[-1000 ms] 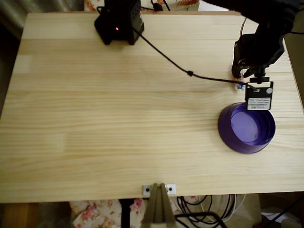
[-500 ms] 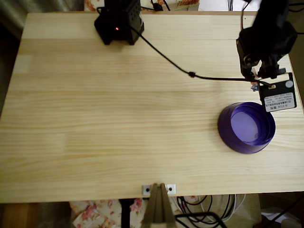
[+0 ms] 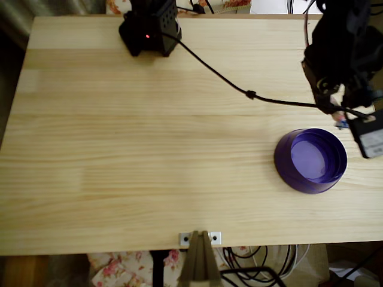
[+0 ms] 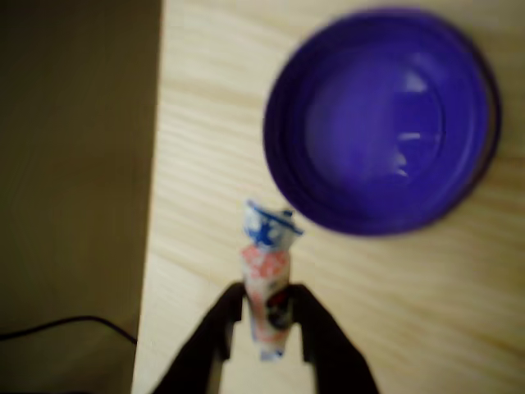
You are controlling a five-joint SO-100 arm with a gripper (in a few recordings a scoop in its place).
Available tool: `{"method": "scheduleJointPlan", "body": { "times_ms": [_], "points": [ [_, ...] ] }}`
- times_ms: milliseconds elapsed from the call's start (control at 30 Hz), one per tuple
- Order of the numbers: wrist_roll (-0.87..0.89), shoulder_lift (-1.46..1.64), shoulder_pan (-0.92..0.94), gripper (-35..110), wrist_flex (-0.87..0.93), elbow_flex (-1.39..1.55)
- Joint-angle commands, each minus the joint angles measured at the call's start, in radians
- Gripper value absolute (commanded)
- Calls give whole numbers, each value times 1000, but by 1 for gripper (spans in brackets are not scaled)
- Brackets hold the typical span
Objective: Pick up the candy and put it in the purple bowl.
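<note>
1. A pale wooden counter (image 3: 149, 155) fills the overhead view, with a black box (image 3: 149, 27) showing a red light at its far edge and a black cable (image 3: 239, 88) running across to the right.
2. The purple bowl (image 3: 310, 160) sits near the counter's right edge.
3. In the wrist view the fingers (image 4: 267, 316) are clamped on the candy (image 4: 267, 283), which stands upright just beside the bowl's rim, a bluish twisted end on top.
4. In the overhead view the arm (image 3: 344, 48) hangs above the bowl's far right side.

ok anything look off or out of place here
Nothing stands out. The claw is shut on the candy, held above the table beside the purple bowl, which sits upright and empty. A black cable trails across the wooden table.
</note>
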Motion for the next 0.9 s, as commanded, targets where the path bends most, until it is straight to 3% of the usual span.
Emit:
{"method": "scheduleJointPlan", "body": {
  "times_ms": [0, 333, 867],
  "points": [
    [-29, 23, 26, 0, -23, -127],
    [-74, -20, 81, 0, -133, -69],
    [-48, -52, 118, 2, -161, -11]
  ]
}}
